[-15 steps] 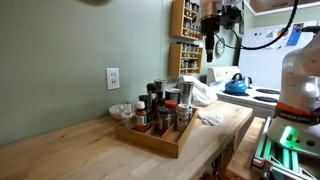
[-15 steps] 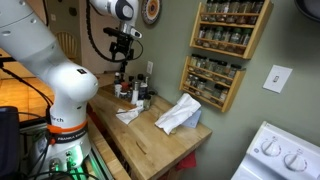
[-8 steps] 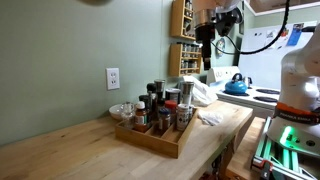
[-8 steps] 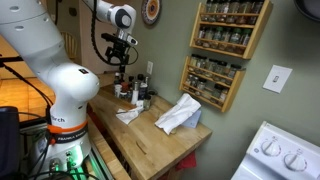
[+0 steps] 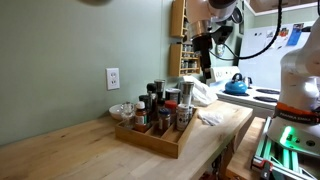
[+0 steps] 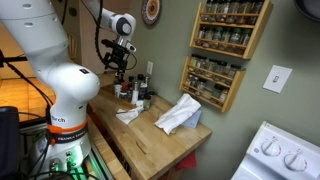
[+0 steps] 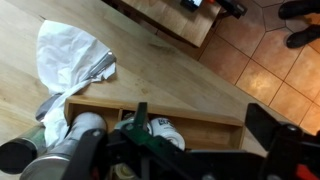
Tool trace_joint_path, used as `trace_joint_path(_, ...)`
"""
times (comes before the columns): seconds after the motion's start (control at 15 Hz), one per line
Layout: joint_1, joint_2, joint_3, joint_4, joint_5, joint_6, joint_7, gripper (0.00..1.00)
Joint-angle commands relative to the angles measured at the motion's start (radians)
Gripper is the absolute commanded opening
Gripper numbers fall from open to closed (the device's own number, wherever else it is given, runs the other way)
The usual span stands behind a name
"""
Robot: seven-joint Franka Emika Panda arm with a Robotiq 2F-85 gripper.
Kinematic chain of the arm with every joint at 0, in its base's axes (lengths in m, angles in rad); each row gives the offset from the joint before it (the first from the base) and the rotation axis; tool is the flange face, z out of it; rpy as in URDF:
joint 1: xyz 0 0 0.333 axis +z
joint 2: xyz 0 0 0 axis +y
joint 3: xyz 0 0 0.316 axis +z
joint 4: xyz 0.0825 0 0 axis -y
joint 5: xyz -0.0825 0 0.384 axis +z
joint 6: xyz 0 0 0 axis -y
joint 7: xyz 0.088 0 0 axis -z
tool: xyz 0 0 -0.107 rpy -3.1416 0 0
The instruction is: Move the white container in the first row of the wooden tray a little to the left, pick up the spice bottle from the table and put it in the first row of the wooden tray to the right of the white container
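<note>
The wooden tray point(image 5: 168, 147) stands on the butcher-block table and holds several dark-capped bottles. In the wrist view its front rail point(image 7: 200, 118) runs across the bottom. The white container point(image 7: 166, 131) sits just behind that rail, near the left finger. My gripper point(image 7: 202, 135) is open and empty, and hangs high above the tray's end in both exterior views point(image 5: 205, 72) point(image 6: 114, 70). A pale grey jar point(image 5: 186, 93) stands at the tray's far end. I cannot tell which bottle is the spice bottle on the table.
A crumpled white cloth point(image 7: 75, 58) lies on the table beside the tray and shows in both exterior views point(image 5: 211, 117) point(image 6: 180, 113). Wall spice racks point(image 6: 228, 45) hang behind. A stove with a blue kettle point(image 5: 236, 86) is beyond the table. Tile floor point(image 7: 270, 60) lies past the table edge.
My gripper has moved sideways toward the tray and come down a little. Nothing on the table has moved.
</note>
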Motion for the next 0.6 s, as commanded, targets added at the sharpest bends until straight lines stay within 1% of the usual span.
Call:
trace_joint_path(0.0, 0.02, 0.077, 0.017, -0.028, 0.03, 0.132, -0.024, 1.0)
trace_joint_path(0.27, 0.04, 0.123, 0.031, -0.047, 0.042, 0.284, -0.023, 1.0)
trace_joint_path(0.33, 0.028, 0.116, 0.022, -0.026, 0.013, 0.225, -0.004, 1.0)
trace_joint_path(0.53, 0.035, 0.132, 0.027, -0.028, 0.015, 0.26, -0.004, 1.0)
